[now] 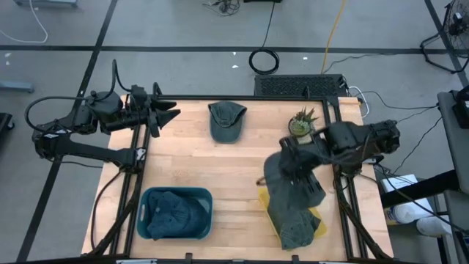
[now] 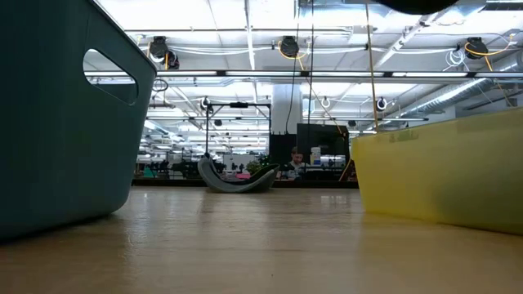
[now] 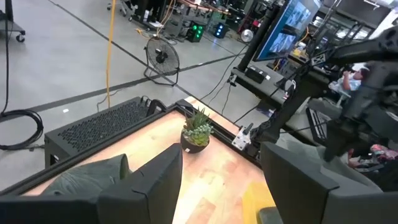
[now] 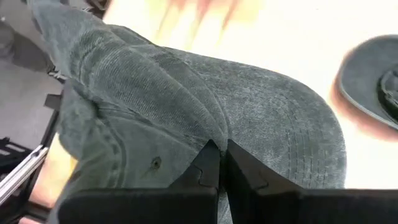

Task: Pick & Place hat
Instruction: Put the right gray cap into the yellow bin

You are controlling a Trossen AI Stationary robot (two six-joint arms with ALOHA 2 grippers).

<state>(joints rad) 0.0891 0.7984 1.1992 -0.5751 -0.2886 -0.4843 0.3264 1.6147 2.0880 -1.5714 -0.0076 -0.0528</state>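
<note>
1. The right gripper point(image 4: 219, 163) is clenched on a fold of the soft grey-green corduroy cap point(image 4: 186, 106), holding it over the yellow plastic bin point(image 1: 316, 220) at the table's right front.
2. The cap looks light and limp; it drapes and sags, so a pinch on bunched crown fabric or the stiffer brim should hold best.
3. The left gripper point(image 1: 167, 114) waits with fingers apart at the wooden table's point(image 1: 234, 169) far-left edge.
4. The high view shows a second grey-green cap point(image 1: 226, 119) lying flat, a teal bin point(image 1: 176, 213) holding more fabric, and a potted succulent point(image 1: 301, 123); the right wrist view alone shows the pinch.
</note>
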